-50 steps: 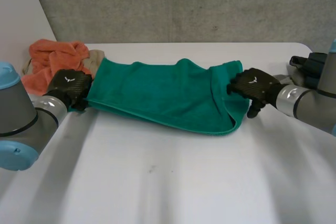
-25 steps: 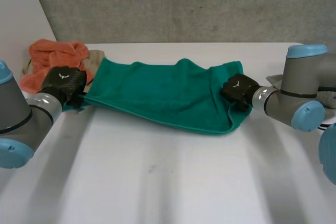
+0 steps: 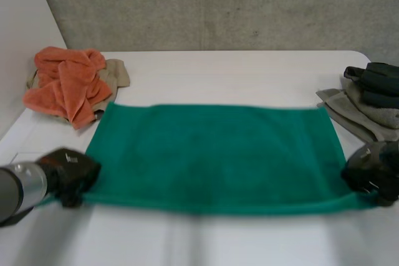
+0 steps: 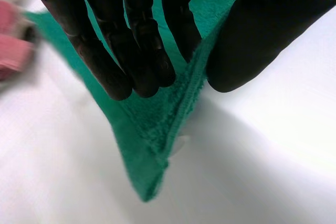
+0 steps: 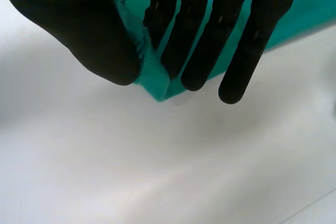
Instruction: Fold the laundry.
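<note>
A green towel (image 3: 212, 154) is stretched out flat across the middle of the white table (image 3: 237, 73). My left hand (image 3: 68, 172) pinches its near left corner between thumb and fingers; in the left wrist view the green towel corner (image 4: 152, 156) hangs below the left hand (image 4: 131, 51). My right hand (image 3: 371, 172) pinches the near right corner. In the right wrist view the green towel corner (image 5: 152, 80) sits between the thumb and the straight fingers of the right hand (image 5: 210, 30).
An orange cloth (image 3: 65, 82) lies crumpled on a beige one (image 3: 115, 73) at the table's far left. A stack of folded grey and dark cloths (image 3: 371, 95) sits at the right edge. A grey wall stands behind the table.
Both hands have pulled toward the table's near edge and apart, spreading the bunched green towel out flat. The right hand has closed on its corner.
</note>
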